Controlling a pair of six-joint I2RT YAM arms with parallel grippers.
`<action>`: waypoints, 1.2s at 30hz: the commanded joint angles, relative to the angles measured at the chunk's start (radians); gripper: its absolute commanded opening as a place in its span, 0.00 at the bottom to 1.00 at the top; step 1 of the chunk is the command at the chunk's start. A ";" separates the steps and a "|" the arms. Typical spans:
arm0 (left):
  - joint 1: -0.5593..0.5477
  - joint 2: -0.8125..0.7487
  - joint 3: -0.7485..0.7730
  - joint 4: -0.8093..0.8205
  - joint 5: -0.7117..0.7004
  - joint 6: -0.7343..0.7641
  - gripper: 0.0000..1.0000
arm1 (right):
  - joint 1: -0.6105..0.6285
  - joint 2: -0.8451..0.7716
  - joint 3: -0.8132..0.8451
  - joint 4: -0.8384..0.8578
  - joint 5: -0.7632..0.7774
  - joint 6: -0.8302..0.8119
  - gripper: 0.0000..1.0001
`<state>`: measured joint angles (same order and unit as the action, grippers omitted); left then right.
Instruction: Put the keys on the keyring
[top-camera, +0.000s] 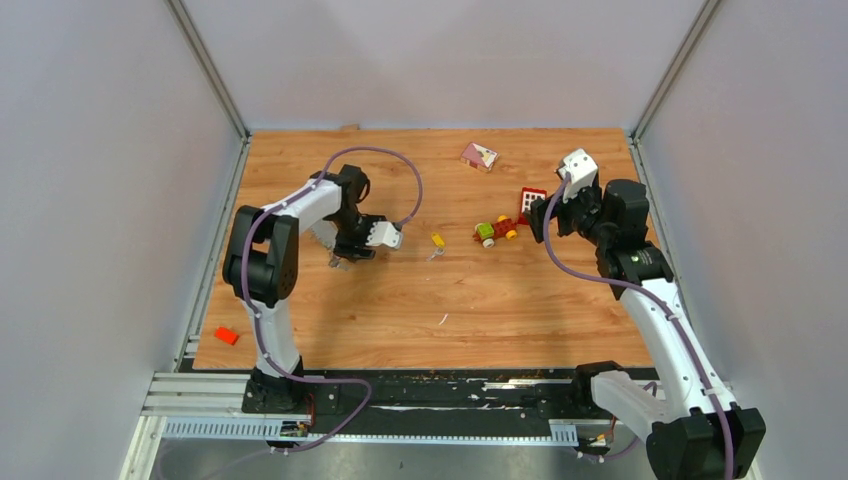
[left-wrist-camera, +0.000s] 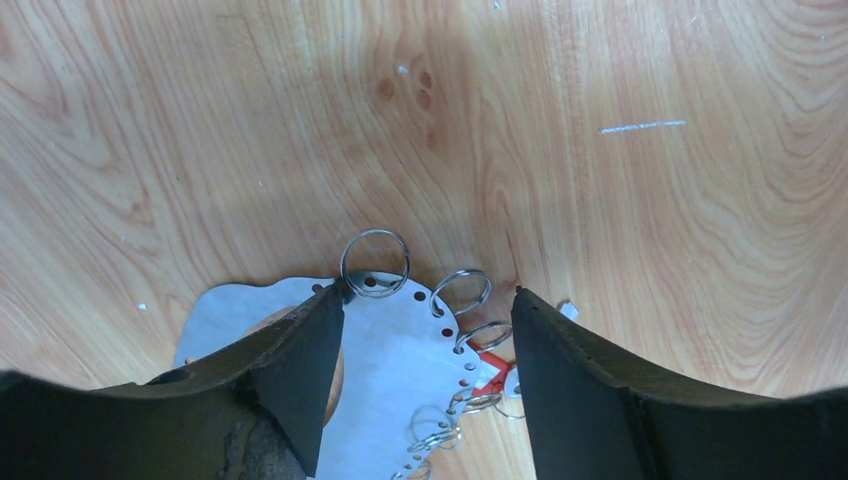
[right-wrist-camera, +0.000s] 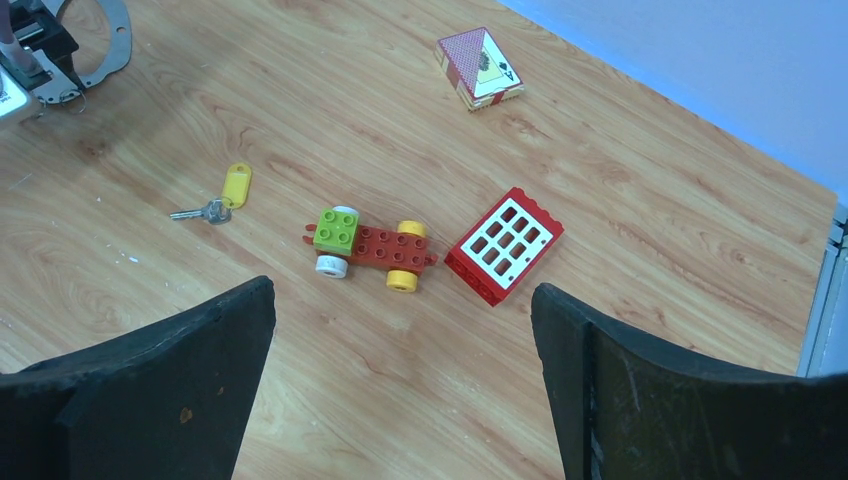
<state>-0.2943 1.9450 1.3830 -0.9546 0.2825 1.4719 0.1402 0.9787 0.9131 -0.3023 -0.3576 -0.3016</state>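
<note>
Down at the left tool (left-wrist-camera: 428, 295), the two dark fingers stand apart, closing, straddling the bumpy edge of the keyring (left-wrist-camera: 395, 350). The keyring lies flat on the left half of the desk (left-wrist-camera: 600, 200). The left finger overlaps its grey plate and the right finger stands clear of it. Small wire rings (left-wrist-camera: 374, 262) sit along that edge. The red-tagged key (left-wrist-camera: 490, 362) shows right beside it, though I cannot tell whether it is hooked on. The right tool (right-wrist-camera: 403, 290) hangs wide open, gripping nothing. Below it sits the toy car (right-wrist-camera: 370, 248), with the red grid block (right-wrist-camera: 505, 245) just to its right. The yellow-tagged key (right-wrist-camera: 228, 190) lies left of the car, between it and the keyring.
</note>
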 joint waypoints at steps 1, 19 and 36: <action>-0.012 -0.035 -0.010 0.033 0.016 -0.036 0.68 | 0.002 0.000 0.002 -0.008 -0.026 -0.012 1.00; -0.208 -0.088 -0.134 0.226 0.157 -0.371 0.34 | 0.002 0.009 0.003 -0.014 -0.037 -0.019 1.00; -0.122 -0.363 -0.250 0.439 0.131 -0.613 0.74 | 0.002 0.014 0.007 -0.021 -0.044 -0.023 1.00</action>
<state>-0.4984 1.6566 1.1496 -0.5602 0.4156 0.8879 0.1402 0.9955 0.9131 -0.3359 -0.3775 -0.3164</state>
